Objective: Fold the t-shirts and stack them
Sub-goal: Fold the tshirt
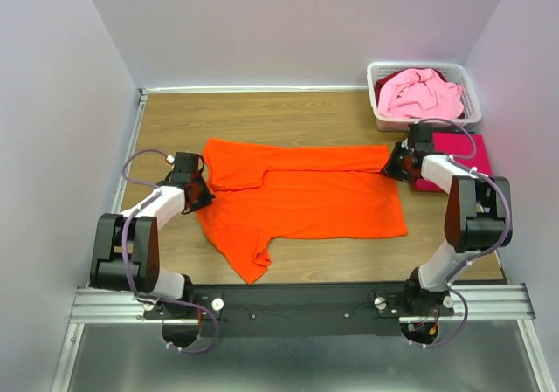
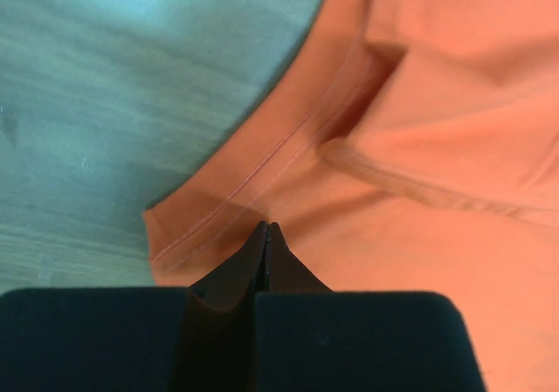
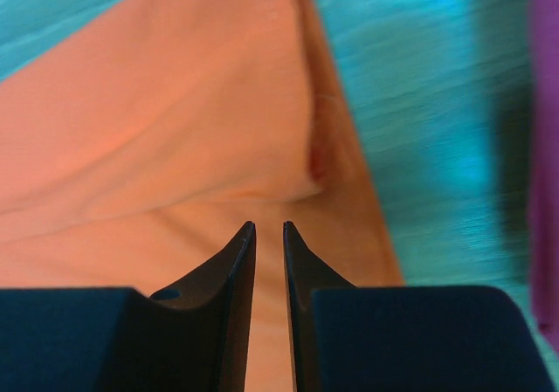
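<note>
**tabletop_tom:** Where's the orange t-shirt [image 1: 306, 202] sitting right now?

**yam_fan:** Flat in the middle of the wooden table [image 1: 262, 113]. One sleeve sticks out toward the near edge on the left. The body is spread wide, and its far strip is folded back over itself, so there's a doubled band along the far side.

**tabletop_tom:** And the hands?

**yam_fan:** The left gripper [image 2: 266, 228] is at the shirt's left edge, right over the stitched hem. Its fingertips are pressed tight together with no gap. I can't tell if any cloth is caught between them. The right gripper [image 3: 269, 226] is at the far right corner of the shirt, low over the folded band. Its fingers are a thin slit apart, with orange showing through the slit. I don't see anything pinched there.

**tabletop_tom:** Other shirts?

**yam_fan:** The magenta-red t-shirt [image 1: 467, 147] lies folded flat on the right, just past the right gripper and partly under that arm. Beyond it, in the far right corner, the pale pink t-shirt [image 1: 419, 95] is bunched up in the white basket [image 1: 424, 65].
</note>
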